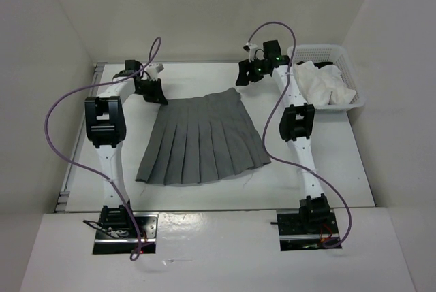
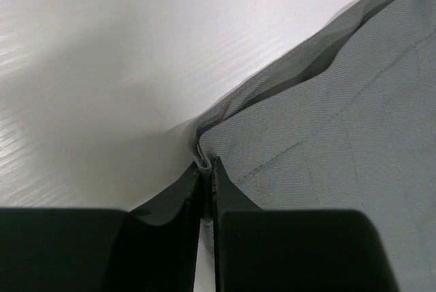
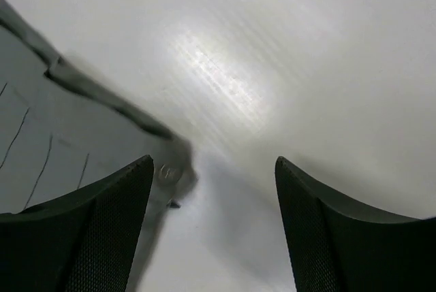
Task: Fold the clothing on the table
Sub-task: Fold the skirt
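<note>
- Midway across the counter (image 1: 327,169) we see the skirt (image 1: 204,139) lying flat, with its narrow waistband (image 1: 203,98) toward the far wall and its wide hem (image 1: 204,176) toward our arm bases.
- Its pleats run from far to near. The whole piece is slightly skewed, so the hem's left corner lies nearer the bases than its right corner.
- Our left gripper (image 2: 206,166) sits at the waistband's left corner, its fingers pressed almost together with that corner of grey fabric pinched between the tips.
- Our right gripper (image 3: 214,163) has its fingers wide apart and holds nothing. The waistband's right corner lies just beside its left finger, and bare counter shows between the two.
- The skirt therefore stretches between the two grippers along its far edge, with the rest of it spread nearward from them.
</note>
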Robot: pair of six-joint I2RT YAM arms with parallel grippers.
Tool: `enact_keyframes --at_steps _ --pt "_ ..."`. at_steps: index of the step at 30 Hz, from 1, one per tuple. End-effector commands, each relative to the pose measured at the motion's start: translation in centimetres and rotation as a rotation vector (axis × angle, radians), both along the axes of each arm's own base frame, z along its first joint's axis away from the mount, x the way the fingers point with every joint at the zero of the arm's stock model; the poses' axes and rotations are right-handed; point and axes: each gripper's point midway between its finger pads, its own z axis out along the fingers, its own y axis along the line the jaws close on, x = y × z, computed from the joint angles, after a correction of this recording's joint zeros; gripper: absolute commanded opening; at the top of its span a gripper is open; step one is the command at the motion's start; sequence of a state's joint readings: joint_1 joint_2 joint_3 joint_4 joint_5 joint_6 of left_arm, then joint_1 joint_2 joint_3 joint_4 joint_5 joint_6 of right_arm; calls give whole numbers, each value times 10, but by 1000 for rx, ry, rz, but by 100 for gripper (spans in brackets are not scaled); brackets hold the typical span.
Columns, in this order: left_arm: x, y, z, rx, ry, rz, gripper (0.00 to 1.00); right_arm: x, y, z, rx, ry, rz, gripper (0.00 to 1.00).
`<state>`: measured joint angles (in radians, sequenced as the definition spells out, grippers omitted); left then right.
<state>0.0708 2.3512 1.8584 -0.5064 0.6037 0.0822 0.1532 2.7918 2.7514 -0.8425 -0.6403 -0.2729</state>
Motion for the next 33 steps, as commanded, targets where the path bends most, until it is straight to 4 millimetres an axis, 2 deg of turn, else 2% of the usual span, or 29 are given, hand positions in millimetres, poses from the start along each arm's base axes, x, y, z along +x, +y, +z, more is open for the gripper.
enact_keyframes --at_steps 1,6,12,17,18,25,30,33 --pt "-9 -9 9 29 -11 -44 13 -17 4 15 30 55 26 76" --pt "-10 -19 9 29 -11 -62 13 -30 21 18 108 95 74 76" --pt "-12 -18 8 32 -7 -69 13 -39 21 10 109 144 77 76" --pt "-15 -17 0 39 11 -65 13 -49 16 -11 78 203 75 76" --pt "-15 -17 0 39 12 -65 13 -48 9 -13 66 212 58 76" --pt "-15 -18 1 31 11 -69 13 -50 2 -37 52 259 40 74" --pt "-15 -18 1 31 11 -69 13 -55 2 -48 56 291 44 63" --pt "-16 -18 -4 30 20 -69 13 -56 4 -47 65 292 49 57"
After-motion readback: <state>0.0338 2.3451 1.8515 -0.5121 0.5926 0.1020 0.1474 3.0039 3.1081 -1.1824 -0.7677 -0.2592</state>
